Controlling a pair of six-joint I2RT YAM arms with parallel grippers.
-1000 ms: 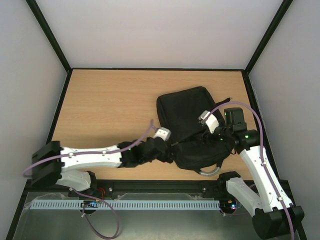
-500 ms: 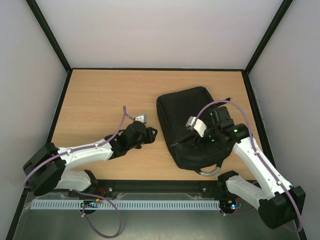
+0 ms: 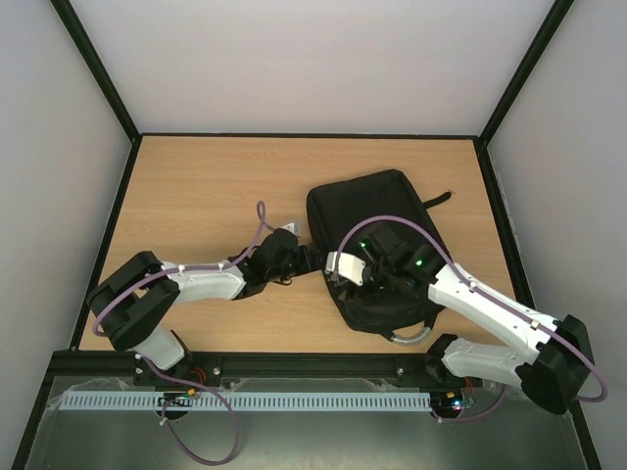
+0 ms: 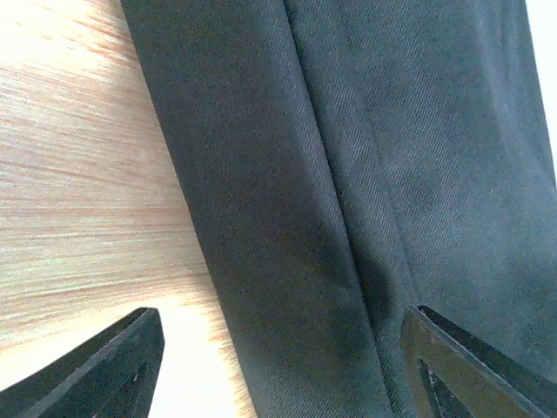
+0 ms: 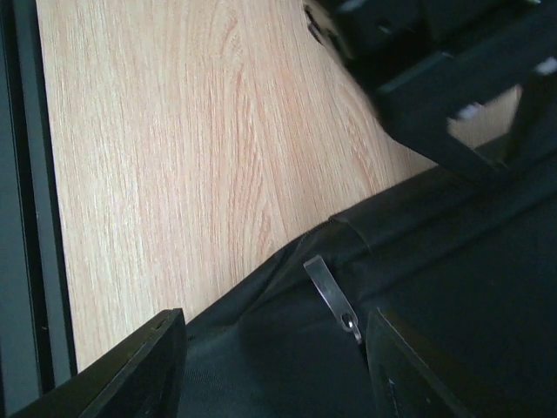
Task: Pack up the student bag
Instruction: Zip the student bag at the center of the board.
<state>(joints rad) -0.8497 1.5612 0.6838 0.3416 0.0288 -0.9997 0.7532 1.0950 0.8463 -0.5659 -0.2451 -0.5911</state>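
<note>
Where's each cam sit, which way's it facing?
Top external: fixed above and behind the bases, looking down on the table and backpack; both arms show.
Left wrist: on the left end effector, close on the backpack's edge and table; both fingers at bottom.
Right wrist: on the right end effector, facing the backpack's zipper pull; fingers at bottom, left arm top right.
Shared: both wrist views show backpack edge against table.

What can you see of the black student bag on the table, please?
The student bag is a large black backpack of soft woven fabric, lying flat on the right half of the wooden table. A strap trails from its far corner, a grey handle loop from its near end. A metal zipper pull lies by a seam. The open left gripper straddles its left edge; the open right gripper is poised over it.
</note>
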